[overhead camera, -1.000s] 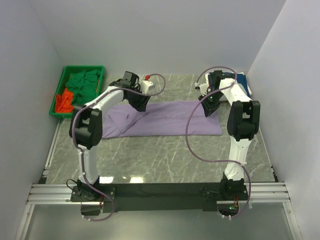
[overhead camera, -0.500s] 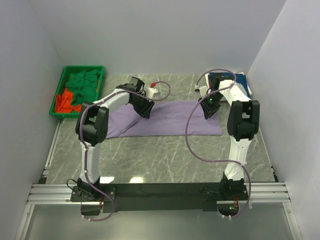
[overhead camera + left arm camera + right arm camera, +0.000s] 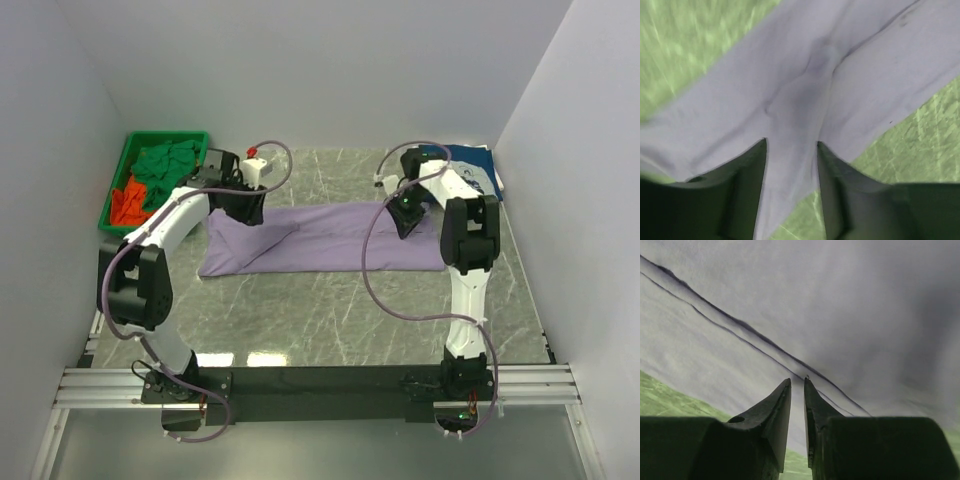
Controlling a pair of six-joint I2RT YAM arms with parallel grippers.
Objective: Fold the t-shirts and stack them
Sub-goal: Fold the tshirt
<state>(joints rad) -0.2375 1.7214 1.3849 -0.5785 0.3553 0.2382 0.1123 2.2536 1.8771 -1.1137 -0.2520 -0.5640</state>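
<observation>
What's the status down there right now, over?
Left gripper open, low over lavender shirt. Right gripper nearly shut over same shirt. Shirt lies stretched across table, not stacked. Nothing blocking.

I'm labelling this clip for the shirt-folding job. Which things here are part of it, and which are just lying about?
Part of the job:
lavender t-shirt, spread out on the table
navy t-shirt, back right corner
green t-shirts and orange-red t-shirt, crumpled in the bin

Just lying about:
green plastic bin, only a container here
</observation>
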